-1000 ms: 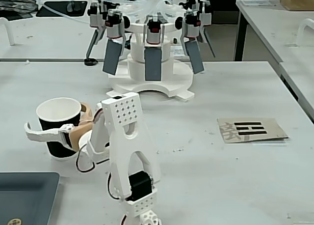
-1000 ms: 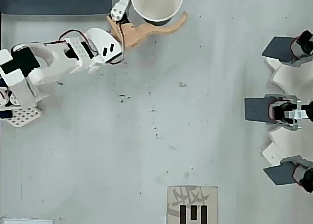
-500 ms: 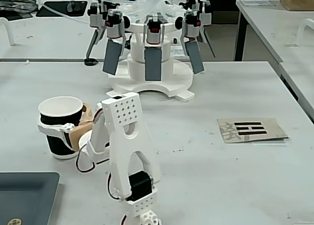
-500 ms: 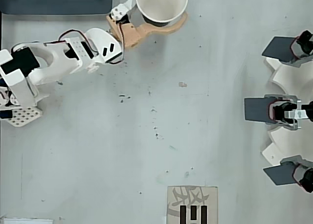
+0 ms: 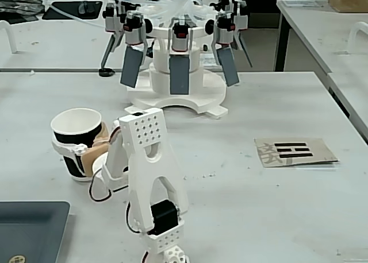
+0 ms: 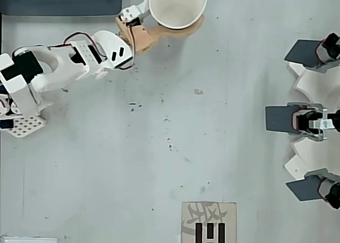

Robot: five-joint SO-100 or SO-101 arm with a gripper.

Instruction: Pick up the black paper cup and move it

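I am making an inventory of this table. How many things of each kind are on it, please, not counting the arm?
Cup, held in the pincer: 1
Printed card: 1
Dark tray: 1
White fixture with dark paddles: 1
Total: 4

The arm (image 5: 150,177) is white printed plastic with black servos, a perforated plate, red-and-black cables, and a gripper (image 6: 159,31) with one tan finger and one white finger.

In the fixed view, the gripper (image 5: 77,154) clasps the upright cup (image 5: 76,141) at the table's (image 5: 241,194) left, near a dark tray (image 5: 29,228), with a printed card (image 5: 294,151) well apart at right.
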